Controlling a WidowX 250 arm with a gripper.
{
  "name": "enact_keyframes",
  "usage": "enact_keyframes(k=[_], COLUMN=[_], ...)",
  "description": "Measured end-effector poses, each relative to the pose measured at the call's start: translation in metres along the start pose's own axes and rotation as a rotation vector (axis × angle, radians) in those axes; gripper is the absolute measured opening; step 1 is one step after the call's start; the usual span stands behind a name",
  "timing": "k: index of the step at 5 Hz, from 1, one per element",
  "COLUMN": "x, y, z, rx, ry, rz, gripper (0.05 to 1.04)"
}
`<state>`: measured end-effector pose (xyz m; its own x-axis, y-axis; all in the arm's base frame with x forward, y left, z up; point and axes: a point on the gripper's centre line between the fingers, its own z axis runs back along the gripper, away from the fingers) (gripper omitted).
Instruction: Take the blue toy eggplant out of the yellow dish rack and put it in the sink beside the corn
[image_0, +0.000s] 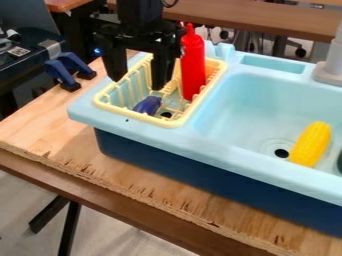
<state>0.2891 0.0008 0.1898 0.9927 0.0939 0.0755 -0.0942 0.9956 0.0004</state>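
Two black fingers are hanging over the yellow dish rack, jaws released and spread well apart; the gripper (137, 84) is holding nothing between them. The arm is coming down from the top edge. One finger is sitting toward the rack's outer side, the other is pointing down inside the rack, near the red bottle (193, 65). Cannot tell if that finger is touching anything.

Purple-blue toy (147, 105) is lying on the floor of the dish rack (172, 123), near the front corner, below the fingertips. Red bottle is standing upright in the same rack, nozzle pointing up, farther back and on the sink's basin side.

Rack is resting in the left part of the light blue toy sink (227, 150). Yellow corn (310, 144) is lying in the big basin, tilted, just beside the drain (281, 153). Dark green thing (339, 162) is showing at the right edge, mostly cut off. Grey faucet (331, 70) is rising at the back right of the sink.

Sink is sitting on a plywood tabletop (73, 150). Two blue-and-black clamps (61, 74) are gripping near the board's far left edge.
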Motion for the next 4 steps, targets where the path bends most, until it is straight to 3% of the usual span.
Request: enact_keyframes(k=[1,3,4], x=[-0.001,0.023,0.029], y=[0.0,0.026,0.027], z=[-0.009,-0.001,-0.007], rx=[0.003,0.017,0.019], ry=[0.032,-0.009,0.005], rz=[0.0,0.021,0.012], gripper=[1.001,1.001,1.001])
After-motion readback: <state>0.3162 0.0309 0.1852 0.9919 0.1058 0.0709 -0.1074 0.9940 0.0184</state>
